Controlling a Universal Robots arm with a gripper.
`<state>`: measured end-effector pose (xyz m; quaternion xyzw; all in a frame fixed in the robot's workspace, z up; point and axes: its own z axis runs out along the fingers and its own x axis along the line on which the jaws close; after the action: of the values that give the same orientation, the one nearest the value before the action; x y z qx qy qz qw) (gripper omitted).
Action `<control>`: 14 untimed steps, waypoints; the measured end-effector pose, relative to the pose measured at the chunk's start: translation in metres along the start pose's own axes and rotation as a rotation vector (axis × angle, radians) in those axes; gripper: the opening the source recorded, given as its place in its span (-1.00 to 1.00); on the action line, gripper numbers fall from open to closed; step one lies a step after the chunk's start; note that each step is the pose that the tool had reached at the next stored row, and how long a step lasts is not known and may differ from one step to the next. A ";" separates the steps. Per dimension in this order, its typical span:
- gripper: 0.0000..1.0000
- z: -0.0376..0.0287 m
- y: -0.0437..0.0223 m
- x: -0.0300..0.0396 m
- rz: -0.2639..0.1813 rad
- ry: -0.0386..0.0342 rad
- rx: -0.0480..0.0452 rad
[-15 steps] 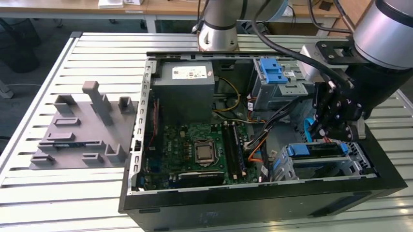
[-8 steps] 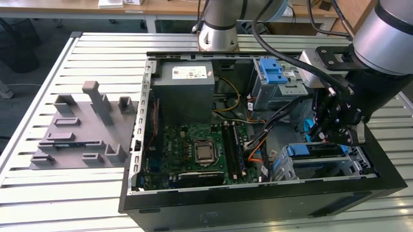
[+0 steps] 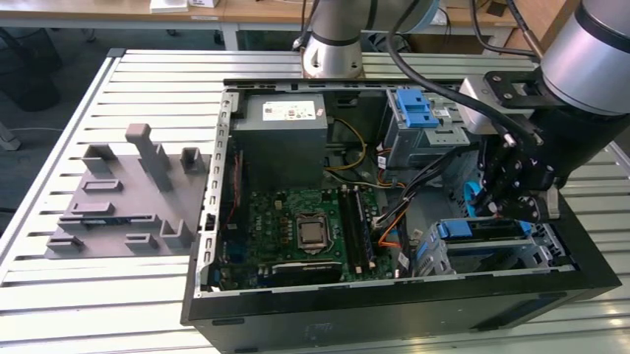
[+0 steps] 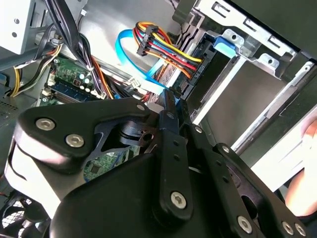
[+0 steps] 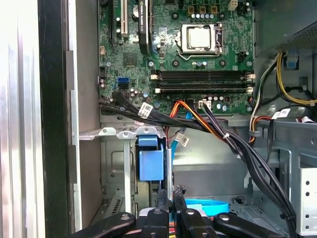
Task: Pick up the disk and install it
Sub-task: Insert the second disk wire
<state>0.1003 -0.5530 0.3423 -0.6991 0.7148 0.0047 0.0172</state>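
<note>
The arm reaches into the open PC case, which lies on its side on the slatted desk. That leaves the bays facing up, so the arm can work them from above. The hand hangs over the lower drive cage at the exterior view's right, well apart from the motherboard and the power supply.

In both wrist views the fingers are drawn together w/ only a small gap and most likely something thin clamped between them. The tips point down at the cage mouth, just beside the blue SATA cable and the coloured power leads.

The disk seems to sit already in that cage, standing on edge w/ its blue rail showing in the slot. The angle is steep, so I can't say if it's fully home or only part way in. The exterior view shows the same blue top edge under the hand, approx. level w/ the cage rim.

With the fingers together above the rail, the pose reads as gripping, not carrying. The cable bundle drapes across the cage front, close to the hand's path, so a snag there is a risk. The grey moulded fixture on the desk at the exterior view's left holds no drive.
</note>
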 end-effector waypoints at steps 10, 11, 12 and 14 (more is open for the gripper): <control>-0.68 0.0012 -0.0006 0.0019 -0.009 -0.0033 0.0060; -0.68 0.0014 -0.0006 0.0024 -0.009 -0.0032 0.0061; -0.68 0.0017 -0.0006 0.0027 -0.009 -0.0032 0.0063; -0.68 0.0026 -0.0006 0.0030 -0.009 -0.0034 0.0063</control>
<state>0.1008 -0.5559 0.3397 -0.7023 0.7116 0.0035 0.0206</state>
